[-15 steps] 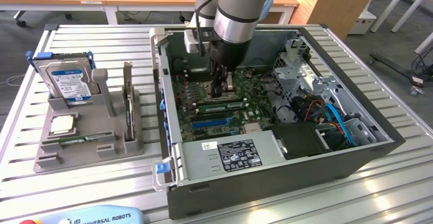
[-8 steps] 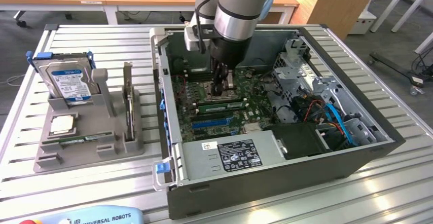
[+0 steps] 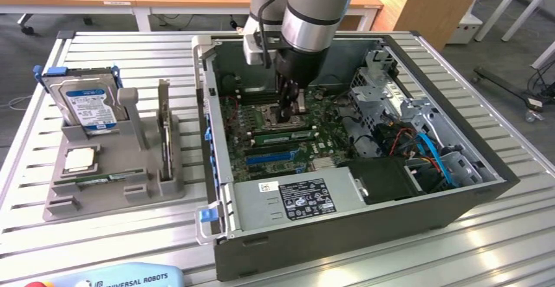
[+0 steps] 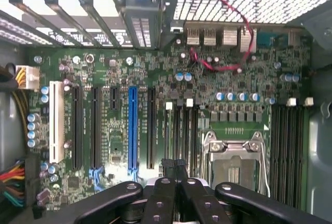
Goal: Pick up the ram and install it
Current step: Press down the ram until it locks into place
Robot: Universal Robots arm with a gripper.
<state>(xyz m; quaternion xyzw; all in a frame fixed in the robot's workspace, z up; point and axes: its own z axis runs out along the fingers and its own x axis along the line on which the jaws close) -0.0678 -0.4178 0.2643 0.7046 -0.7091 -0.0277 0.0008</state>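
While pressed shut, black metal fingers (image 4: 174, 175) hover over green motherboard (image 4: 155, 105), ribbed slots.

Arm (image 3: 303, 1) cut off at top edge; fingers (image 4: 174, 169) hide memory slots

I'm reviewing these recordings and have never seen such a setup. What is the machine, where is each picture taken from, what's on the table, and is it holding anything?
The grey tube is a robot arm; its gripper reaches down into an open computer case lying on a slatted metal table. One picture comes from a camera off the arm, the other from a camera on its wrist, looking down past the shut gripper at the motherboard. Whether the ram is between its fingers I cannot tell. On the exterior view's left stands a grey parts holder with a hard drive upright in it and a processor chip lying flat.
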